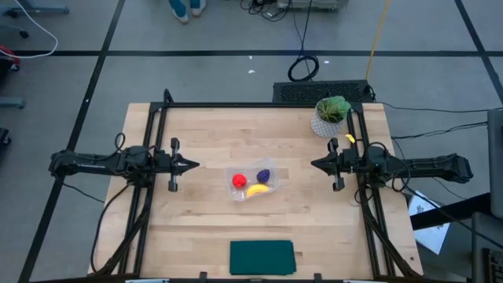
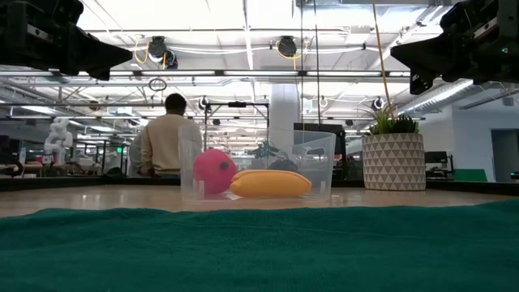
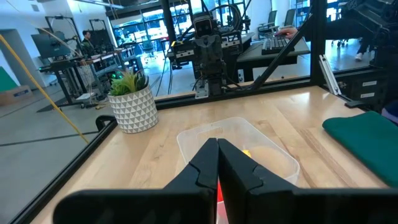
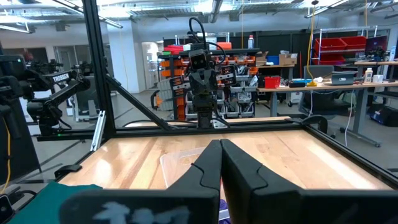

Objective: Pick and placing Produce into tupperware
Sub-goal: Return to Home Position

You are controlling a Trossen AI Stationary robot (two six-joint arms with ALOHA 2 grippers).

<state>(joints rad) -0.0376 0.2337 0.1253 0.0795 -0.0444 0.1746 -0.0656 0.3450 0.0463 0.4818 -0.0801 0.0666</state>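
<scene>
A wooden table seen from above, with two dark robot arms reaching in from either side. The clear plastic tub [image 1: 250, 177] sits mid-table. All three toy pieces lie inside it: the red ball [image 1: 238, 180] at its left end, the yellow banana [image 1: 258, 189] on the near side, and the purple grapes [image 1: 264, 174] at the far right. The tub's long side runs on a slant from near-left to far-right.

The left gripper [image 1: 191, 165] hangs well to the left of the tub and the right gripper [image 1: 316, 163] well to its right. Both point inward at it from about equally far off, and neither touches it. Each has its fingers pressed together on nothing. With the produce already in the tub, the arms probably only need to settle at rest.

From table height the grapes are partly hidden behind the banana. In each wrist view, the arm's own fingers cover most of the tub. A potted plant [image 1: 330, 115] stands far right, and a green mat [image 1: 262, 257] lies at the near edge.
</scene>
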